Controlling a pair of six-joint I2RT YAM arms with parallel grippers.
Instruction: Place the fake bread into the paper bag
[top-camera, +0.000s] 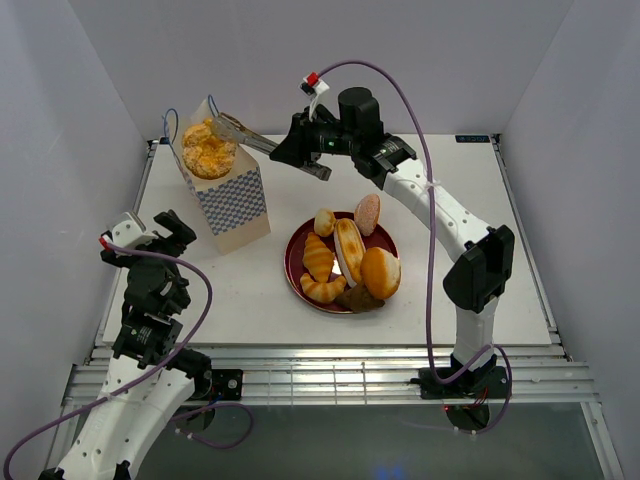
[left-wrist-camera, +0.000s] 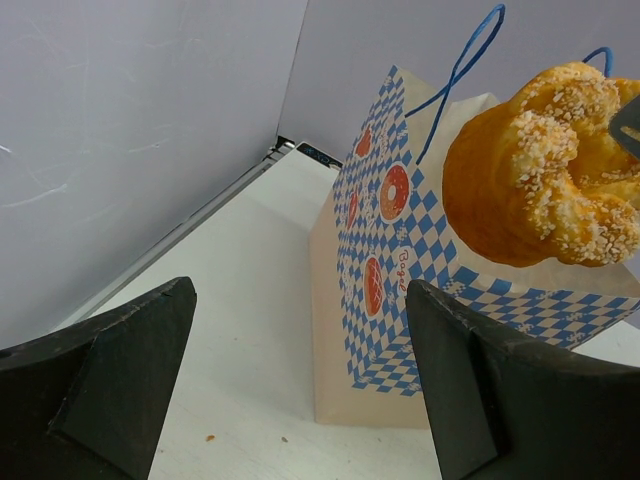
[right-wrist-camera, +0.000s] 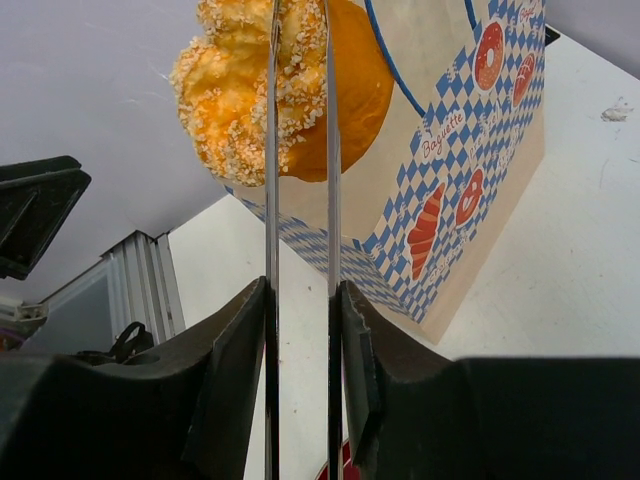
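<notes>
The right gripper (right-wrist-camera: 300, 300) clamps tongs (top-camera: 245, 135) holding a bun (top-camera: 208, 150) over the bag (top-camera: 235, 205); the left gripper (left-wrist-camera: 300, 370) gapes empty nearby.

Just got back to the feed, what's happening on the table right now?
The right gripper is squeezing metal tongs that pinch a seeded pastry at the mouth of the paper bag, not yet released. The left gripper sits open beside the bag, holding nothing. Several more pastries lie on the dark red plate.
</notes>
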